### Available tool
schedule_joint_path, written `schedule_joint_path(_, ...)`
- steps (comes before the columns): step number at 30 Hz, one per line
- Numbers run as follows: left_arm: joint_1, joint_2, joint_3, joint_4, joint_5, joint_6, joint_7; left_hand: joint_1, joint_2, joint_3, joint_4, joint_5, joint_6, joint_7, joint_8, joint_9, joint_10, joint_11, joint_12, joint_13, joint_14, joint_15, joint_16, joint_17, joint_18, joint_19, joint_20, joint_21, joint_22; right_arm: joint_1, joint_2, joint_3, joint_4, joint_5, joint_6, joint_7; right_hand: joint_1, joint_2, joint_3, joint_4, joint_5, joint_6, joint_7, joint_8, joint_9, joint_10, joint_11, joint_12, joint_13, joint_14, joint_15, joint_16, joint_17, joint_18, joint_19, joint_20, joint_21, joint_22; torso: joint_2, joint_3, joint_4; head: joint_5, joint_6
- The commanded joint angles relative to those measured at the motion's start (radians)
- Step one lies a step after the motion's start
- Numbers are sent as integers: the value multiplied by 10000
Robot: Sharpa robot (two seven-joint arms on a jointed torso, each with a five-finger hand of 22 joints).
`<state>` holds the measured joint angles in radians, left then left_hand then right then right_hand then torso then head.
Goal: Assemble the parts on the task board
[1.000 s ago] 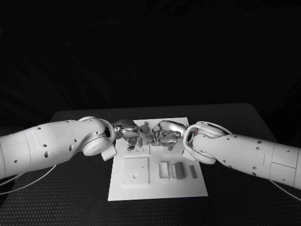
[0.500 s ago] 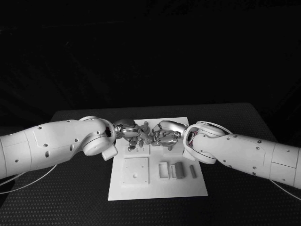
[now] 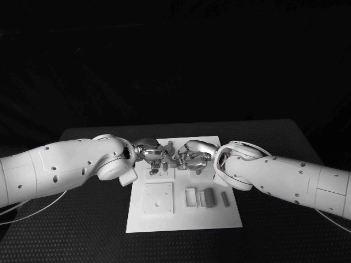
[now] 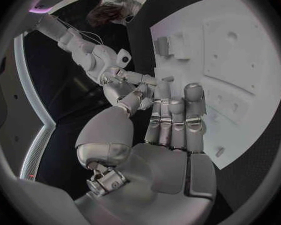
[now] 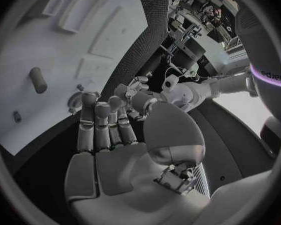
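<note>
A black table (image 3: 80, 219) carries the white task board (image 3: 184, 216) at its middle. Over the board's far half, the left hand (image 3: 150, 153) and right hand (image 3: 193, 155) meet fingertip to fingertip; whether they pinch anything I cannot tell. Near the board's front, four small parts (image 3: 206, 198) lie side by side, long axes running front to back, beside a square plate (image 3: 158, 198).

No readable text, labels or numbers except "harpa" on the robot's body — otherwise only blurred marks
</note>
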<state>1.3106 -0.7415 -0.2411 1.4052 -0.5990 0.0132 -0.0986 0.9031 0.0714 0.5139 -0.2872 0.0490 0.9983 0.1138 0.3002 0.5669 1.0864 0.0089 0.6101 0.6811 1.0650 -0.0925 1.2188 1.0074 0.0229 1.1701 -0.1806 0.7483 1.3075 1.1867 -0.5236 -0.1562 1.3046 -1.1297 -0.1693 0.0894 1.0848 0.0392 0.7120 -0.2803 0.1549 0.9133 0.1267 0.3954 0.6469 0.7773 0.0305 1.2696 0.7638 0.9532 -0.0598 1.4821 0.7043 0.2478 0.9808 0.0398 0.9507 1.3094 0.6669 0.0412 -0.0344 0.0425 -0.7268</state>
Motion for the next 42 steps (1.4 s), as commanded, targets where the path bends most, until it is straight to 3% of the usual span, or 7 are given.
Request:
schedule_joint_path(1,-3,29,1,12,-71,64,62,103,88,89,7,-4,69,3,39,22,98,15,-61,-28,-18,-32,46,-10,932,-27,-63,22,192,4,35,13,99,-62,230,196,-65,-3,36,-49,-65,15,52,1,3,40,28,-43,3,19,-81,23,10,140,37,4,34,174,1,1,-1,7,-9)
schedule_joint_path(5,-3,27,1,18,-24,39,103,137,338,154,-1,-3,83,-1,37,22,136,14,-120,-71,-25,-32,48,-15,909,-58,-65,21,192,4,40,13,94,-68,235,169,-66,-4,36,-50,-65,15,52,0,5,40,28,-44,4,19,-82,23,11,140,37,4,35,173,3,0,-1,9,-15)
schedule_joint_path(15,-2,21,1,8,697,-104,281,106,633,248,-1,-2,183,-43,83,55,218,-5,-202,-128,-53,-44,47,-23,868,-117,-72,28,197,4,55,12,-24,-118,177,3,-107,-111,34,-39,-66,-52,79,-45,18,7,39,-82,-3,-8,-79,-13,10,140,18,7,21,161,-1,-1,-4,-11,-26)
schedule_joint_path(22,-2,-42,1,-43,1207,-246,268,-55,725,478,-1,-5,252,-73,133,122,282,-20,-249,-153,-134,-54,1,-50,820,-222,-73,-6,187,4,-5,9,-15,-318,-84,125,-200,-457,59,84,-71,-491,282,-426,-125,-295,227,-386,-136,-300,99,-291,-58,140,-268,140,-220,93,-2,3,-6,-2,-3)
schedule_joint_path(42,-2,-97,1,-49,1315,-390,134,-122,675,667,-31,-2,306,-94,179,197,367,-43,-243,-143,-158,-76,1,-60,805,-239,-108,9,193,3,-47,1,83,-765,-458,156,-253,-774,-35,255,-77,-512,317,-538,-216,-286,268,-416,-179,-301,142,-330,-62,140,-262,185,-261,87,4,2,-4,-19,6)
